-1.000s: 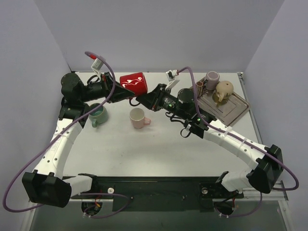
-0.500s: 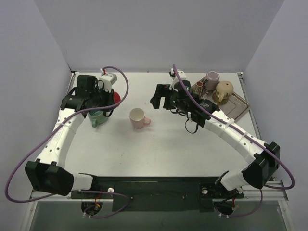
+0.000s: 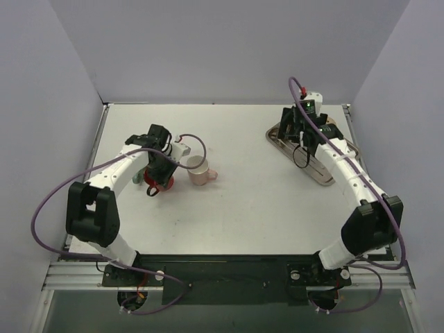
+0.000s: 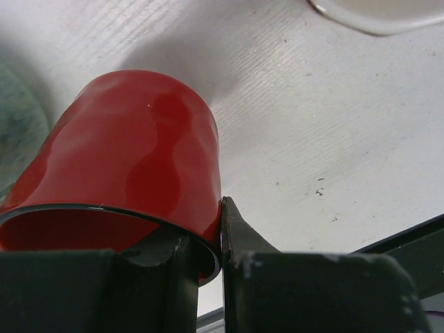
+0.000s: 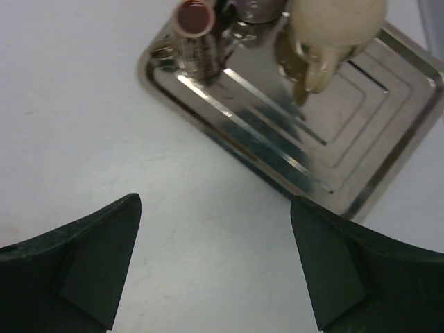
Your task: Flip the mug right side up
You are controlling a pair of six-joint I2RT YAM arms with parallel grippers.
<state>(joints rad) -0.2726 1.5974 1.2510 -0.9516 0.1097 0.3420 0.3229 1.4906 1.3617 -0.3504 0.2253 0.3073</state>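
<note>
Left pincer point(image 3: 161, 168) clamped on the rim of the red mug point(image 4: 139, 159): one finger inside, the other outside the wall. Mug mouth faces the wrist and its base faces the tabletop point(image 3: 243, 208), on the left side; cannot tell whether it touches the surface. Green mug point(image 4: 15, 132) just beside it, largely hidden. Pink mug point(image 3: 200, 170) upright, near on the other side. Right pincer point(image 5: 214, 205) jaws wide apart with nothing between them, above the tabletop at the edge of the tray point(image 5: 361, 118), far right. Tray carries a copper cup point(image 5: 196, 31) and a cream piece point(image 5: 333, 28).
</note>
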